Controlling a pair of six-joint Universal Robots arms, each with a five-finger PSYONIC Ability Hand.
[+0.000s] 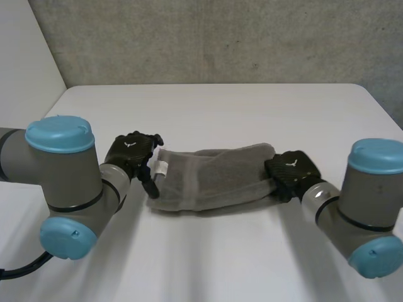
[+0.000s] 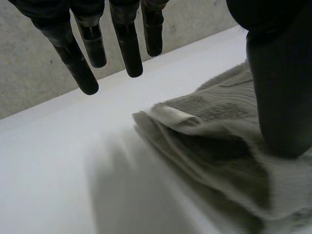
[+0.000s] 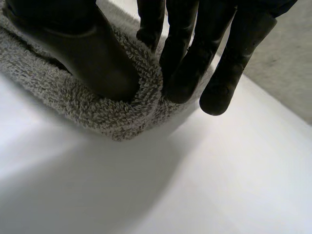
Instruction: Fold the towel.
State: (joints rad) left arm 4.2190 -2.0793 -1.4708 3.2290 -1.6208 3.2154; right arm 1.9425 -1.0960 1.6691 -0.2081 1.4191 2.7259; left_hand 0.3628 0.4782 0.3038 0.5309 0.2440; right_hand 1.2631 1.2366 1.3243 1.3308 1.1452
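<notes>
A grey towel (image 1: 214, 179) lies bunched in a long band across the middle of the white table (image 1: 208, 113). My left hand (image 1: 129, 154) is at its left end, beside a small white label (image 1: 160, 168). In the left wrist view the fingers (image 2: 126, 44) hang straight above bare table, clear of the towel (image 2: 219, 146), while the thumb (image 2: 280, 87) rests on the cloth. My right hand (image 1: 291, 173) is at the right end. There its thumb (image 3: 92, 58) and fingers (image 3: 190, 63) pinch the towel's (image 3: 87, 107) rolled edge between them.
A grey wall (image 1: 220, 38) rises behind the table's far edge. Both arms come in from the near corners, their elbows (image 1: 60, 163) over the front of the table. Bare tabletop lies beyond and in front of the towel.
</notes>
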